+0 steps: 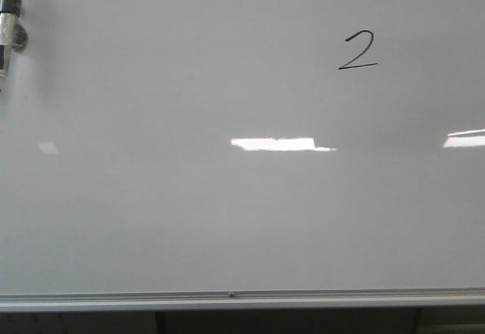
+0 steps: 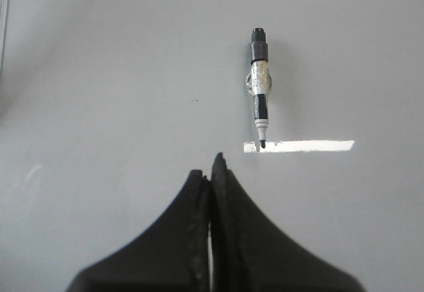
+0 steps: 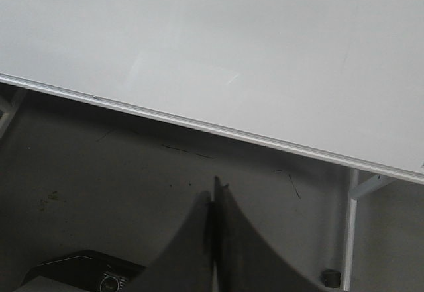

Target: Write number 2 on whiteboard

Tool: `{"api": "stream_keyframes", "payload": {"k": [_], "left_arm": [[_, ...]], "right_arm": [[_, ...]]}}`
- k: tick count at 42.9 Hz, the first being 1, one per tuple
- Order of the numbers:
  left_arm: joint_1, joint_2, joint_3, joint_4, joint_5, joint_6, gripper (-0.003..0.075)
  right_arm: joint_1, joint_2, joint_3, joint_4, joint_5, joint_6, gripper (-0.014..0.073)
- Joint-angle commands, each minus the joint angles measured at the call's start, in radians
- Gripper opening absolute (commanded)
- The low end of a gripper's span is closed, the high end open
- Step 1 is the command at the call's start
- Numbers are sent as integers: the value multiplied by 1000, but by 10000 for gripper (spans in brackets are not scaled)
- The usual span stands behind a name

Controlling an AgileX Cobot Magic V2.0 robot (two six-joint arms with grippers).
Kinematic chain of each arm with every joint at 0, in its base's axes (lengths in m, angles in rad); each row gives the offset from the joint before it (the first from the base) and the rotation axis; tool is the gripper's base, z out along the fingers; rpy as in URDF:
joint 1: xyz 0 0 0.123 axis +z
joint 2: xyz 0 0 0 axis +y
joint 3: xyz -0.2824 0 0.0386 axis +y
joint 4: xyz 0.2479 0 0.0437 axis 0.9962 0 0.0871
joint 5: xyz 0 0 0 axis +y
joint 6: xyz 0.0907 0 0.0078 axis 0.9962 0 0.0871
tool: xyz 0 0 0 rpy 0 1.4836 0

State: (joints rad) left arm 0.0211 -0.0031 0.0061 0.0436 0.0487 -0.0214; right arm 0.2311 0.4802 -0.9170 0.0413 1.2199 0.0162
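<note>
Lighting: even, dim grey. Glare: bright rectangular reflections on whiteboard (image 1: 151, 220). Shadow: soft, beside marker (image 1: 9, 27). Focus: front view slightly soft; wrist fingers blurred.

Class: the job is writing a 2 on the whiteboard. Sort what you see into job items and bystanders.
Job items: number 2; whiteboard; marker clipped on the board.
Bystanders: light reflections; board stand leg; dark floor.

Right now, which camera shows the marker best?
The left wrist view: the whole marker shows, uncapped, on the whiteboard. The front view catches only part of it at the edge. The right wrist view shows none.
</note>
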Motion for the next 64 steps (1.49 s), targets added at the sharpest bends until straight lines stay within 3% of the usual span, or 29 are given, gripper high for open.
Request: {"api": "stream_keyframes", "payload": {"k": [1, 16, 19, 24, 34, 40, 47, 51, 64], "left_arm": [[-7, -28, 33, -1, -79, -3, -20], [-7, -28, 33, -1, -79, -3, -20], [-7, -28, 33, -1, -79, -3, -20], [-7, -28, 33, -1, -79, -3, -20], [-7, -28, 33, -1, -79, -3, -20], [-7, -28, 33, -1, -79, -3, -20], [-7, -28, 33, -1, -79, -3, -20], [-7, -28, 33, -1, -79, -3, -20], [-7, -27, 33, -1, -79, -3, -20]], "right_arm": [[-6, 8, -23, -12, -54, -1, -69], [-6, 8, -21, -12, -57, -1, -69], [-13, -16, -1, -62, -95, -2, -69], [-84, -81, 99, -79, -282, -2, -69], [-237, -260, 466, -67, -763, -2, -67], [-258, -354, 685, -67, -1045, -2, -67], [-258, -436, 876, -67, -1260, -2, -67], [-258, -483, 940, -67, -1325, -2, -67], [-258, -509, 940, -67, -1299, -2, -67]]}}
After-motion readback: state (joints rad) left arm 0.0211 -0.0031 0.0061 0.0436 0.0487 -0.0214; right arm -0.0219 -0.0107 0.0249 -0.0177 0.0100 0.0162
